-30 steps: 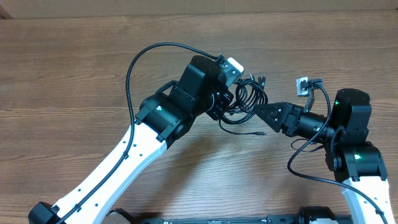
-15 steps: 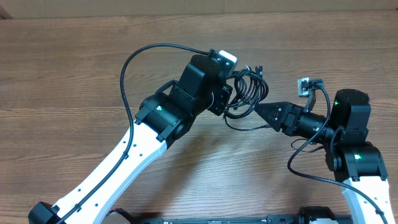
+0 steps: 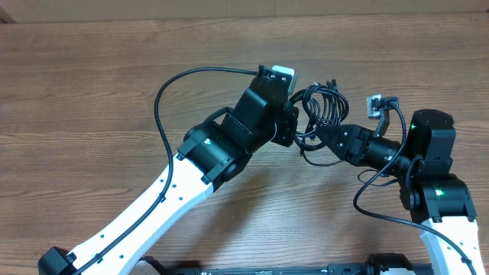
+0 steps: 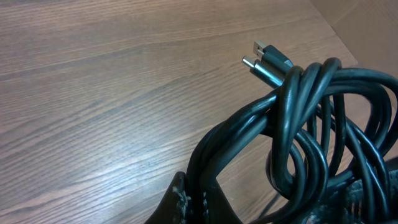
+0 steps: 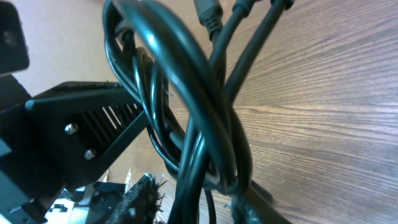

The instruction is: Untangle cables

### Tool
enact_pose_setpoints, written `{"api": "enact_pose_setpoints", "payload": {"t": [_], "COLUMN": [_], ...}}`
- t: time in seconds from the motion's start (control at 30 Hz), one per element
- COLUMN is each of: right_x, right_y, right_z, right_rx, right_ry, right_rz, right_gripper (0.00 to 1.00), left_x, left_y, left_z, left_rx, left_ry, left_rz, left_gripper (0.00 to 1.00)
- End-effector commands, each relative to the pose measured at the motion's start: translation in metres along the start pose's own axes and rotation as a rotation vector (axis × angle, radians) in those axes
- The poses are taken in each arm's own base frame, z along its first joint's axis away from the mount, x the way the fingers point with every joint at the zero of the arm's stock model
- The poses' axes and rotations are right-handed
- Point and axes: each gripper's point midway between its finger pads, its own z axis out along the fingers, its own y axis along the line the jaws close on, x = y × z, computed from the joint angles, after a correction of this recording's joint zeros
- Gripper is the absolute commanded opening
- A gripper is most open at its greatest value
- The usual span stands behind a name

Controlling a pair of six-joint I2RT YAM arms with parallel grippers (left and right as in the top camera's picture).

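The cables (image 3: 322, 107) form one tangled black bundle lifted between my two arms, right of the table's middle. My left gripper (image 3: 296, 134) is shut on a few strands at the bundle's left side; in the left wrist view the fingertips (image 4: 181, 198) pinch those strands while the loops (image 4: 298, 143) arch away and two plug ends (image 4: 266, 62) stick out above. My right gripper (image 3: 321, 138) reaches in from the right. In the right wrist view its jaws (image 5: 193, 208) straddle the knotted strands (image 5: 205, 143). The right finger touches them; a gap remains at the left finger (image 5: 140, 200).
The wooden table (image 3: 92, 84) stretches left and behind the arms, ending at a pale strip along the far edge (image 3: 229, 8). A thick black arm wire (image 3: 162, 99) loops out over the table left of my left wrist. Another arm wire (image 3: 370, 202) hangs by my right arm.
My left arm has carried the bundle to the right and slightly back. My right gripper's jaws have narrowed around the strands hanging from the bundle.
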Motion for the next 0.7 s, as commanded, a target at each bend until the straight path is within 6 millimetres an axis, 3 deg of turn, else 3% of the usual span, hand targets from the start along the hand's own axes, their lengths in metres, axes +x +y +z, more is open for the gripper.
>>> {"api": "enact_pose_setpoints", "payload": {"t": [0.0, 0.13, 0.43, 0.67], "right_x": [-0.009, -0.009, -0.008, -0.008], "right_y": [0.006, 0.006, 0.005, 0.005], "right_z": [-0.003, -0.003, -0.003, -0.003], "right_rx": [0.001, 0.000, 0.001, 0.003], "right_ry": [-0.025, -0.024, -0.022, -0.021], "right_rz": [-0.023, -0.022, -0.020, -0.018], "right_gripper": [0.30, 0.18, 0.04, 0.04], "left_x": [-0.016, -0.015, -0.016, -0.017], "left_y": [-0.005, 0.000, 0.010, 0.022], "left_z": [-0.016, -0.016, -0.017, -0.018], "left_rx": [0.018, -0.009, -0.062, -0.125], "left_ry": [-0.055, -0.053, -0.067, -0.089], "left_rz": [-0.034, -0.035, -0.101, -0.199], "left_gripper": [0.04, 0.04, 0.04, 0.04]}}
